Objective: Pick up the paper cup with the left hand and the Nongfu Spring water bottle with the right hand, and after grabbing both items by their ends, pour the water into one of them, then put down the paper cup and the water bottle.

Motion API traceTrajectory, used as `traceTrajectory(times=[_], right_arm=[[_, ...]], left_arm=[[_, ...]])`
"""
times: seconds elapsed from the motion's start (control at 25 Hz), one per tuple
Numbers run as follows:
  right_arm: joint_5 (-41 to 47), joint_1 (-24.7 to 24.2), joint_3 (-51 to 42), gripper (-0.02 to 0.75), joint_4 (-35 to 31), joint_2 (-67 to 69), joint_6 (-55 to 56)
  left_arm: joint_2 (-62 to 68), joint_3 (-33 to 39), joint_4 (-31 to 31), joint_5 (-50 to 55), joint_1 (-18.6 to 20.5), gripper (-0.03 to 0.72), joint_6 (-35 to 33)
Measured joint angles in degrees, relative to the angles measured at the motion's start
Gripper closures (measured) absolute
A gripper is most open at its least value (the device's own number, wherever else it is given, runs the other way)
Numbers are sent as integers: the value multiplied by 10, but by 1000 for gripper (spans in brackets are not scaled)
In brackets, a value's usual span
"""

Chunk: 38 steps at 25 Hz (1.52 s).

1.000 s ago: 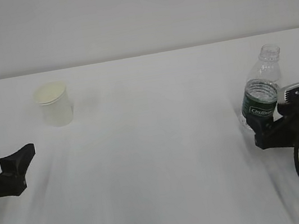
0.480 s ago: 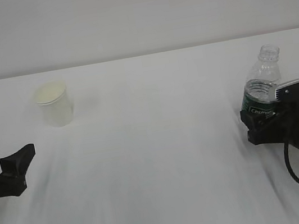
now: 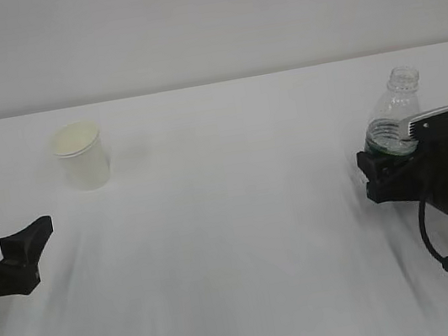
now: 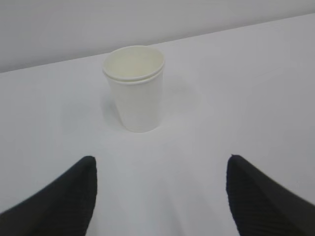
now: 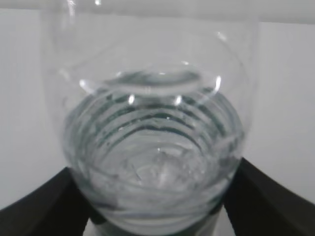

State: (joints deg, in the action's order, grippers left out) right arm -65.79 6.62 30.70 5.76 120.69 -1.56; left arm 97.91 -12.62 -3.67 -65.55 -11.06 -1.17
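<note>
Table: a plain white tabletop (image 3: pixel 244 241) is filling most of the view.
Wall: a pale grey wall (image 3: pixel 200 18) is rising behind it.
Light: soft, even light is falling.

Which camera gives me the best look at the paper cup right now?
The left wrist view: the paper cup stands upright, centred and large, rim and base both clear. The exterior view shows it smaller, far left. The right wrist view doesn't show it.

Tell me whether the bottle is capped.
Uncapped: the bottle's neck ends in an open mouth, with no cap in the exterior view.
</note>
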Motion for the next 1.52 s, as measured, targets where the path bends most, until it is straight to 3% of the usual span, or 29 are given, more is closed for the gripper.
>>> traceTrajectory(times=[1.52], right_arm=[[4,0,44,151,-4,40,0]], left_arm=[[0,0,6,0,0,101,-2]])
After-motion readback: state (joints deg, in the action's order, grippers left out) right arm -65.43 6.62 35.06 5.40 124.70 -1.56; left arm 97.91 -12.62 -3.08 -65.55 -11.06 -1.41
